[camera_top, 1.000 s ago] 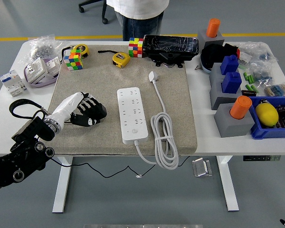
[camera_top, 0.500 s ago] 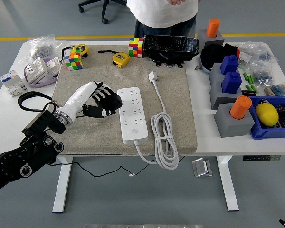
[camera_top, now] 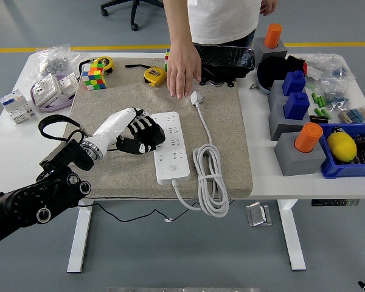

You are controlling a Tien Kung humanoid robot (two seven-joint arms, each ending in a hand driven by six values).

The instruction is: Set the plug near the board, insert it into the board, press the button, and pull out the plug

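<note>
Head view: the white plug (camera_top: pixel 196 98) is seen lying on the beige mat (camera_top: pixel 103 106), up and to the right of the left hand (camera_top: pixel 140 135), well apart from it. Its cord (camera_top: pixel 210 176) is coiled just right of the power strip (camera_top: pixel 169 146). The left hand's curled black fingers (camera_top: pixel 151 129) are laid over the strip's left edge, gripping a black plug. A person's hand (camera_top: pixel 184 70) is held just beside the plug.
</note>
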